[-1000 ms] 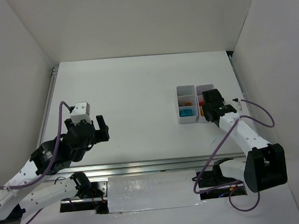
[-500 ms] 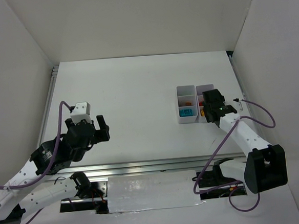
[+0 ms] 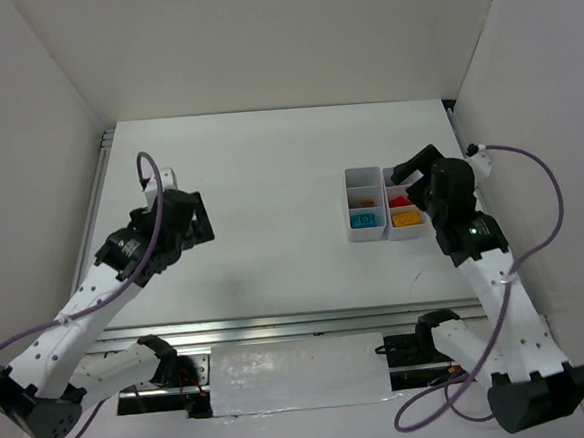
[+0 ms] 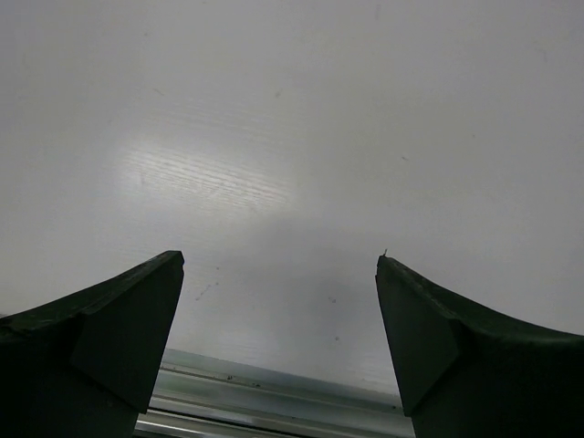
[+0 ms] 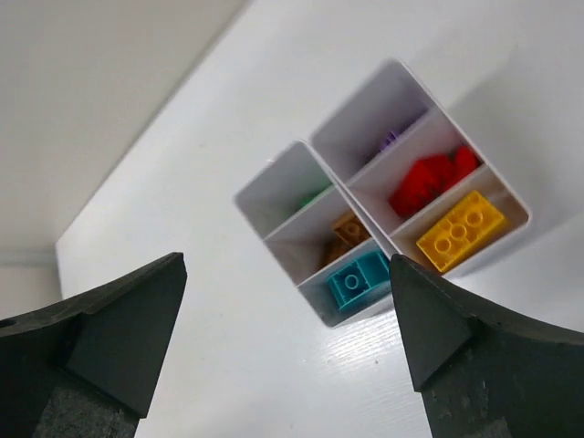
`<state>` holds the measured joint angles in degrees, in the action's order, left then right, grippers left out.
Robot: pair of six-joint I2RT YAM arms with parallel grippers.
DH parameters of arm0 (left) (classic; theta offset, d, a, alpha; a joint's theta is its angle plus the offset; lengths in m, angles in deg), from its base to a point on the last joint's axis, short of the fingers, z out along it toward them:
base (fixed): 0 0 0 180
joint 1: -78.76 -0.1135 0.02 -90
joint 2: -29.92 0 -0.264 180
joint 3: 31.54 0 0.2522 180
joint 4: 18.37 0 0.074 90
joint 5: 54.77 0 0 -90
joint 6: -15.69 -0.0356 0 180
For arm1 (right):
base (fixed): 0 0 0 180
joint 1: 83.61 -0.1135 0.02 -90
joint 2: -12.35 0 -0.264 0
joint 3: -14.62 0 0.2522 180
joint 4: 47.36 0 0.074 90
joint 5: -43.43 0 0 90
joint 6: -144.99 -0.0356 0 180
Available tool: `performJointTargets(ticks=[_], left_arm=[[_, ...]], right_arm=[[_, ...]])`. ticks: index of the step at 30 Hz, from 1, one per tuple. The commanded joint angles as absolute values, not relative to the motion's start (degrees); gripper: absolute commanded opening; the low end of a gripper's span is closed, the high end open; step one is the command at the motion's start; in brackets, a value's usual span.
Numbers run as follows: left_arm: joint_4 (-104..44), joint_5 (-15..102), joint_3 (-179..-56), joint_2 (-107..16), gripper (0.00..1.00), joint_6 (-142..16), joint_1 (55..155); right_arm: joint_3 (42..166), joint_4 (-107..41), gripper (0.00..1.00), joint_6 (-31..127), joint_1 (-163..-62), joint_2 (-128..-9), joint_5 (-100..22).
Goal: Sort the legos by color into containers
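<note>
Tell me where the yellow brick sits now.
In the right wrist view, the yellow brick lies in the near right-column compartment of the white tray, beside the teal brick and in front of the red bricks.

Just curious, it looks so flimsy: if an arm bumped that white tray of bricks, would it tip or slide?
Probably slide: the white tray sits low and broad on a smooth table. Its thin plastic walls suggest it is light, and the few bricks inside, like the yellow brick, likely add little weight.
</note>
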<state>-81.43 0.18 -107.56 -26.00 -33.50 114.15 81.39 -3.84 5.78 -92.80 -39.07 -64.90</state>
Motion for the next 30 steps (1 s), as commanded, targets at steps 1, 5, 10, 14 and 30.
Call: performJointTargets(ticks=[1,5,10,14,30], left_arm=[[-79.06,6.58,-114.53,-26.77,1.00,-35.55,105.14],[-83.53,-0.35,-121.40,-24.41,1.00,-35.11,101.78],[-90.21,-5.37,-125.28,-16.77,1.00,-35.73,101.78],[-93.38,-4.06,-122.38,-6.75,0.99,-35.64,101.78],[-100.68,-5.99,-121.15,1.97,1.00,-34.85,101.78]], right_arm=[[89.79,2.95,1.00,20.78,-93.10,-30.14,-62.48],[96.66,11.99,1.00,25.44,-93.19,-22.31,-59.32],[103.42,20.09,1.00,34.31,-93.10,-14.55,-59.83],[107.48,26.69,1.00,35.03,-96.26,-9.20,-65.11],[113.55,31.44,1.00,34.07,-99.52,-1.28,-69.42]])
